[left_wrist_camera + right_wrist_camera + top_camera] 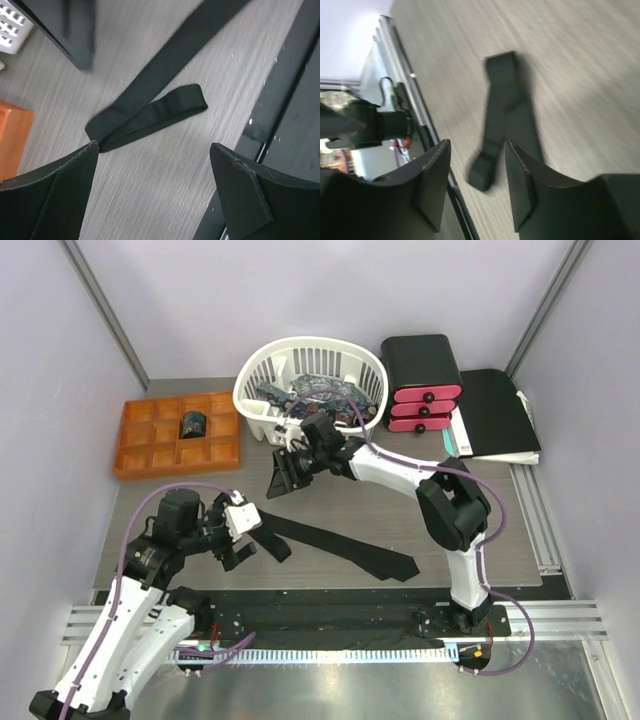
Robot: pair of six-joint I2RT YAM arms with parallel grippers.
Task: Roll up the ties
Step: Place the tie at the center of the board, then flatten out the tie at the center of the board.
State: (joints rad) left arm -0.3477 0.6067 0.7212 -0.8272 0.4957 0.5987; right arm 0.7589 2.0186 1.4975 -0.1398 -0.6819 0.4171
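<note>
**Surface finishes seen at the bench**

The black tie [330, 545] is showing as matt cloth. The table [400, 520] is presenting a smooth grey wood-grain top, with a bare metal rail [560, 615] along its near edge. The basket [262, 370] is reading as white plastic, and the box [420, 360] as glossy black.

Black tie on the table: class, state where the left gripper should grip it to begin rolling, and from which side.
Grip the black tie at its folded-back narrow end, probably from above, jaws straddling the strip's width. It lies flat on the table, so only its long edges offer purchase, and the open left gripper hangs right beside it.
</note>
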